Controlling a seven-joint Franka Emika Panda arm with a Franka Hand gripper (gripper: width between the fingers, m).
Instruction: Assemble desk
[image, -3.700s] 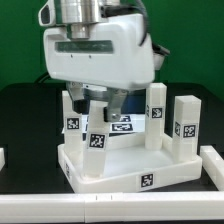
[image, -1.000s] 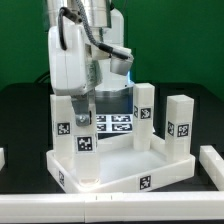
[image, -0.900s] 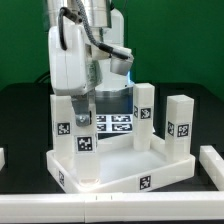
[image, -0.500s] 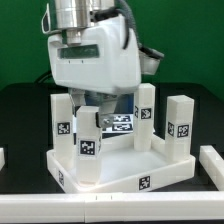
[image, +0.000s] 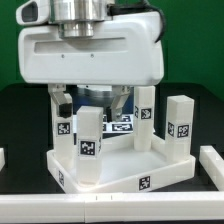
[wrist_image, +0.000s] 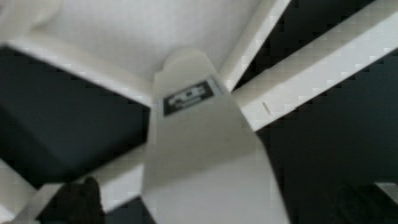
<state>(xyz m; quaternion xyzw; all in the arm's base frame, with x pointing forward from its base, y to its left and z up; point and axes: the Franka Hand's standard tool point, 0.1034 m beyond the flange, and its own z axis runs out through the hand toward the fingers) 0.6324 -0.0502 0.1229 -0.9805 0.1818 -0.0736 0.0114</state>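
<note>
The desk top (image: 130, 172) lies upside down on the black table, rim up. Four tagged square legs stand on it: front left (image: 90, 140), back left (image: 62, 120), back middle (image: 145, 112) and right (image: 181, 126). My gripper (image: 90, 102) hangs open around the top of the front-left leg, its wide white body filling the upper part of the exterior view. In the wrist view that leg (wrist_image: 199, 150) runs between my dark fingertips (wrist_image: 71, 200), with a gap on each side. The gripper (wrist_image: 222, 208) holds nothing. The white bar in front of the desk crosses behind the leg.
The marker board (image: 120, 126) lies flat behind the desk, partly hidden by the legs. A white bar (image: 212, 160) sits at the exterior view's right edge and a small white piece (image: 2, 158) at its left edge. The gripper body blocks the view of the back.
The gripper has turned about its axis, still open at the front-left leg. The leg stays upright in its corner. The gripper body now fills more of the exterior view.
</note>
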